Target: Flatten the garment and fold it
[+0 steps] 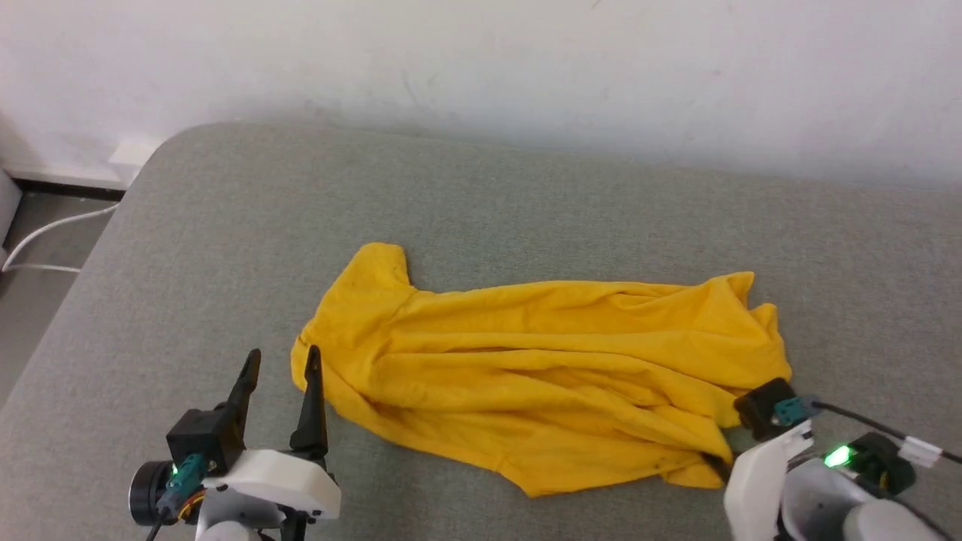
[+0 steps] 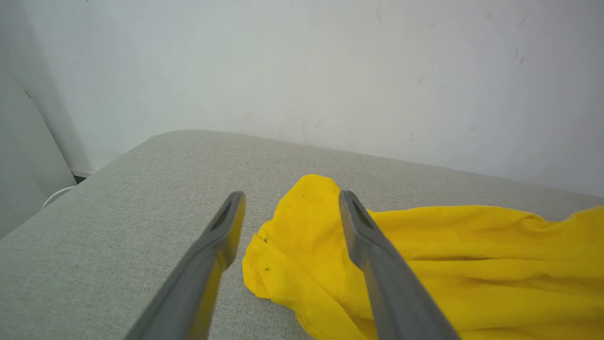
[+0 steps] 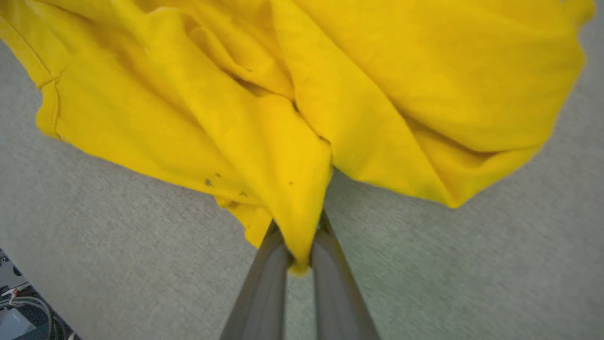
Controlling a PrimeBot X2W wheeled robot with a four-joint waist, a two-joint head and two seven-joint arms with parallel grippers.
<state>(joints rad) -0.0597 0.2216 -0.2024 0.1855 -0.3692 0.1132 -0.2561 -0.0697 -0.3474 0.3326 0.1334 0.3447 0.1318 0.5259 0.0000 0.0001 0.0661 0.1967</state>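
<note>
**Garment** [image 1: 541, 376]: mustard-yellow T-shirt, plain side up. It lay crumpled in long creases across the middle of the grey padded surface [image 1: 526, 195], its long axis running left to right. One sleeve pointed to the far left, and the bunched hem end lay to the right. A few small dark specks showed on the cloth near its near edge.

**Left gripper** [image 1: 284, 353]: at the near left, on a white wrist housing. Its two dark fingers pointed away toward the wall [image 1: 481, 60] and stood wide apart, with nothing between them. The inner finger [image 2: 373, 250] lay across the sleeve's near-left edge as seen from the wrist camera. It hung above the cloth without touching it. The outer finger stood over bare grey surface, just beside the garment.

**Right gripper** [image 3: 299, 233]: at the near right. The pale forearm rose from the bottom edge and the wrist angled in toward the garment's near-right corner. In the wrist view the fingers were drawn together and clamped on a narrow fold of yellow cloth. The fabric fanned out beyond the tips.

**White cable** [image 1: 45, 233]: on the floor at the far left, well apart from the garment.
</note>
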